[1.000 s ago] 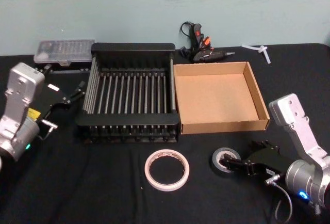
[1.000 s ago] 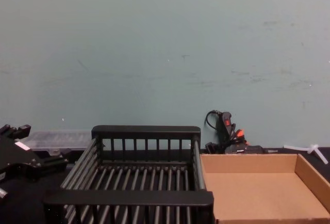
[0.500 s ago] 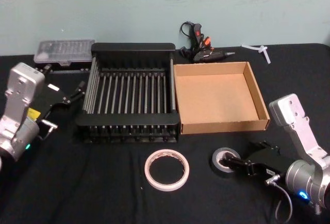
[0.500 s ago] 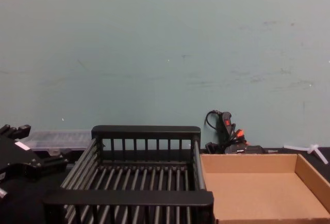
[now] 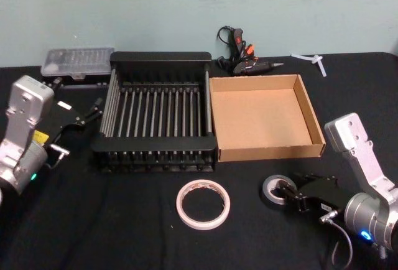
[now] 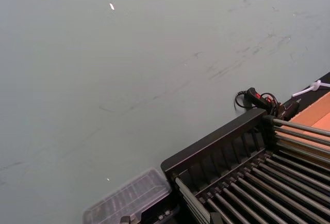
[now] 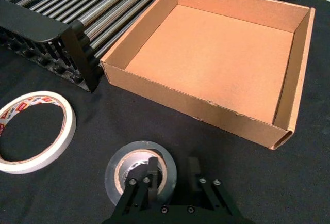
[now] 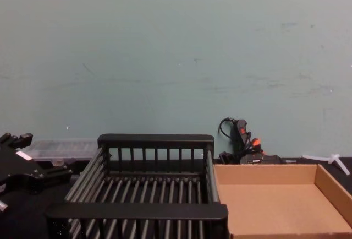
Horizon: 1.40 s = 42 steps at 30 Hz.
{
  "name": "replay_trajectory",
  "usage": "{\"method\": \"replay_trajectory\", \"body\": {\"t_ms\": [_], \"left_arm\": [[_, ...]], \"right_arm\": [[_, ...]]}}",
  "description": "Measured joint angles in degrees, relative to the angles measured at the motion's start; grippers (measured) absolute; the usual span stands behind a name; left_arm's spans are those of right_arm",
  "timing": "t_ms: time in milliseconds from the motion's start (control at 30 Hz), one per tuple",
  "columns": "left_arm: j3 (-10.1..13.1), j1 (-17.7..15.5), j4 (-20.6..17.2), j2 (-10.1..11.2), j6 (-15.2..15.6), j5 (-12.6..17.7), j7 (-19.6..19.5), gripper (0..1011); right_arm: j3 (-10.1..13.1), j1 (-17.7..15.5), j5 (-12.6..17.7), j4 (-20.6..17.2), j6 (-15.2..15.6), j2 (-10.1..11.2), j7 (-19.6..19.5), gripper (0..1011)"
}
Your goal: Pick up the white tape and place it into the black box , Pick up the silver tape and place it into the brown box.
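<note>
The silver tape (image 5: 274,189) lies flat on the black cloth in front of the brown box (image 5: 267,152). My right gripper (image 5: 291,194) comes at it from the right. In the right wrist view one finger (image 7: 153,170) stands inside the silver tape's (image 7: 135,175) core and the other outside, still closing on the roll's wall. The white tape (image 5: 202,204) lies flat to its left, in front of the black box (image 5: 160,58). My left gripper (image 5: 93,109) rests at the black box's left side.
A clear plastic case (image 5: 78,61) sits at the back left. Glue guns with cables (image 5: 245,58) and a white plastic piece (image 5: 311,60) lie behind the brown box. Both boxes stand side by side, touching, mid-table.
My right gripper's fingers are closing on the silver tape's wall, and the roll has slid slightly to the right. The left arm has not moved.
</note>
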Motion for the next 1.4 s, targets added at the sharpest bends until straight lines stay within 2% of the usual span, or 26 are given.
{"method": "replay_trajectory", "body": {"t_ms": [100,167,300,967,1400], "left_arm": [[0.00,0.00,0.00,0.00,0.00,0.00,0.00,1001],[0.00,0.00,0.00,0.00,0.00,0.00,0.00,1001],[0.00,0.00,0.00,0.00,0.00,0.00,0.00,1001],[0.00,0.00,0.00,0.00,0.00,0.00,0.00,1001],[0.00,0.00,0.00,0.00,0.00,0.00,0.00,1001]], "right_arm": [[0.00,0.00,0.01,0.00,0.00,0.00,-0.01,333],[0.00,0.00,0.03,0.00,0.00,0.00,-0.02,223],[0.00,0.00,0.04,0.00,0.00,0.00,-0.02,161],[1.70,-0.34,-0.42,-1.54,-1.54,-0.67,1.92,161],[2.66,1.73,-1.58,-3.74,-4.18,0.12,2.91,161]]}}
